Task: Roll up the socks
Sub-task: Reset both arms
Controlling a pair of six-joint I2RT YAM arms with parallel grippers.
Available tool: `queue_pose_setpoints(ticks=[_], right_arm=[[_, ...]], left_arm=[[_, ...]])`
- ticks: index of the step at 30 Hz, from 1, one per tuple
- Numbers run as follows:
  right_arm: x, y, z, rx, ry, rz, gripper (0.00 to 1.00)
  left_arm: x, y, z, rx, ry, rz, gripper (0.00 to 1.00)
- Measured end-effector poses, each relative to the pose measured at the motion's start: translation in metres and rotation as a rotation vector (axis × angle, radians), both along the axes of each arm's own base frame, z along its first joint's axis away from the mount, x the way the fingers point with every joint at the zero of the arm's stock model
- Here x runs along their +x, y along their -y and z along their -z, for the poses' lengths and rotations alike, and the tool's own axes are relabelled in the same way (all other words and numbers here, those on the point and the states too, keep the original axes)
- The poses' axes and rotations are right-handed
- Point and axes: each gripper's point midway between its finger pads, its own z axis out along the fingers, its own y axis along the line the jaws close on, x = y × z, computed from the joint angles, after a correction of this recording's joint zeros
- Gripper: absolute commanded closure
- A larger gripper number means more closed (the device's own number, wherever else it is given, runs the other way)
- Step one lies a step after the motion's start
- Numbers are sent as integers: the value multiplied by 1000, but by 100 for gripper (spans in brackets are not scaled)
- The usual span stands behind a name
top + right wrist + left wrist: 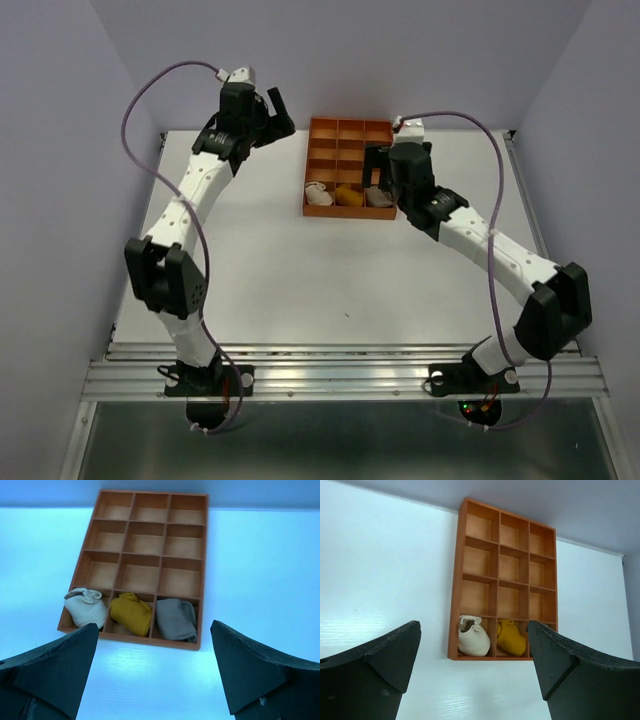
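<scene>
The three socks sit bundled in the row of the tray nearest my bases, one to a compartment. The cream-white fabric sock (86, 607), with a scrap of brown showing at its top, fills the left compartment. The plain mustard-orange sock (131, 614) is in the middle one, and the grey-taupe sock (175, 619) is in the right one. Each is folded into a soft lump, and the lumps stay apart, with the dividers between them. From my left wrist I see the cream and mustard socks clearly, while the third is mostly hidden behind one of my own fingers.

The rigid orange tray (150, 637) has twelve square compartments, three across and four deep. The nine behind the socks show only their bare floors. It lies flat on the white counter (300, 280), towards the far edge and a little right of centre.

My left fingers (380, 670) are spread wide and hold nothing. They hang raised above the far left part of the counter, well apart from the tray and looking across at it. My right fingers (250, 670) are also spread wide and hold nothing. In the top view they are above the tray's right side and cover part of its right column.
</scene>
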Motion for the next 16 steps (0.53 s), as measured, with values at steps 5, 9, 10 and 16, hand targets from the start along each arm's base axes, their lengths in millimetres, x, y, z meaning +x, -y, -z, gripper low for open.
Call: queue_pose_setpoints(ticks=[5, 9, 10, 16], right_arm=[[-42, 49, -2, 53, 21, 152, 0], [-78, 74, 20, 94, -7, 199, 0], [-87, 80, 25, 104, -14, 205, 0], [-120, 98, 38, 184, -10, 221, 0]], left_arm=[[-82, -41, 2, -11, -1, -112, 1], [-130, -61, 42, -33, -60, -177, 1], [-142, -65, 56, -37, -81, -188, 1], [-175, -76, 92, -50, -157, -233, 1]])
